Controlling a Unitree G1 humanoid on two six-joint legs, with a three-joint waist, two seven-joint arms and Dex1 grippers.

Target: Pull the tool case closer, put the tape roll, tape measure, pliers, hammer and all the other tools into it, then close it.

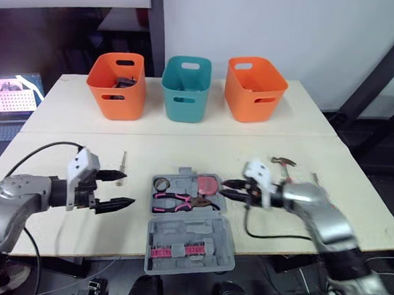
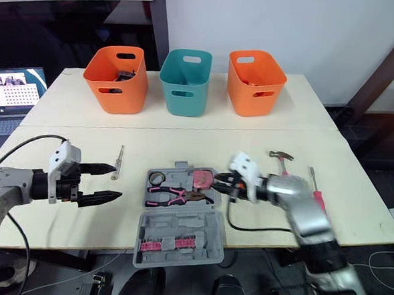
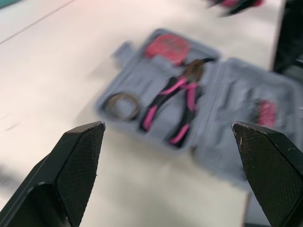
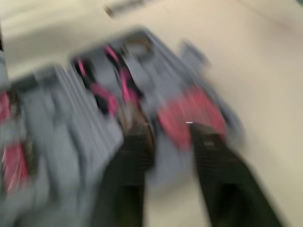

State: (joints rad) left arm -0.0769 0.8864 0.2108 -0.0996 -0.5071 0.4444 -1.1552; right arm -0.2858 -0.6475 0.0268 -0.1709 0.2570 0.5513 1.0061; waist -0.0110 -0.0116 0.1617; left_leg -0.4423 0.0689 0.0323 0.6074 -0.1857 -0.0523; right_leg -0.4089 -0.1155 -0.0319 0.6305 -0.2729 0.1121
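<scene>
Grey tool case [image 1: 191,235] lies open holding pink pliers [image 1: 180,201]; left gripper [image 1: 128,189] spread wide, right gripper [image 1: 223,189] slightly parted.

Matt grey plastic tool case [image 1: 186,232], textured fingers [image 3: 78,161]

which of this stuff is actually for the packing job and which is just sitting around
Job: tool case, with tape roll, pliers and tape measure inside it; hammer, screwdriver and slim tool on the table.
Lying about: left orange bin, teal bin, right orange bin, laptop.
</scene>
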